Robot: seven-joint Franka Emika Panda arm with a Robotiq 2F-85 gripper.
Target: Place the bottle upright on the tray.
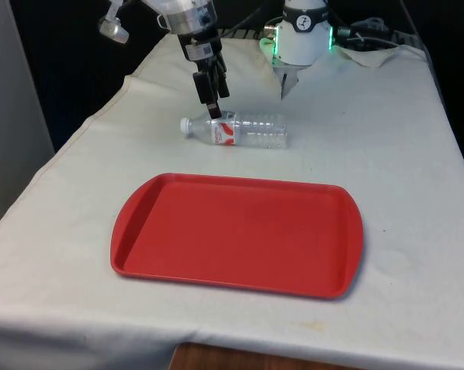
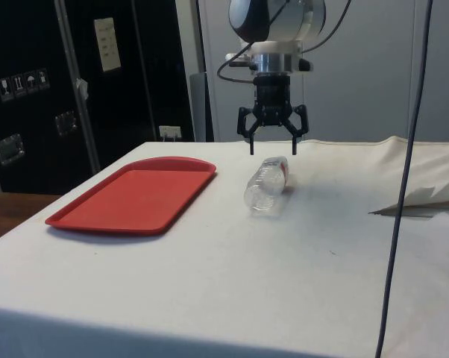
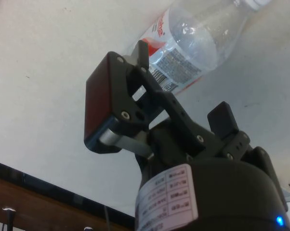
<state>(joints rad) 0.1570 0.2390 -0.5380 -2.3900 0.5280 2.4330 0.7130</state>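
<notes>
White arm with black cables, black claw (image 2: 272, 142) with silver screws, white label.

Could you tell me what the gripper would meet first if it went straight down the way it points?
Most likely the lying bottle, near its label; the open gripper hangs just above it.

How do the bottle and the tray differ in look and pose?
The bottle is clear plastic with a white cap and a red and white label; the tray is solid red. The bottle is a slim cylinder lying on its side; the tray is broad, flat and shallow, resting on its base. The open tool hangs just above the bottle, while the tray has nothing on it. Both rest on the white cloth.
</notes>
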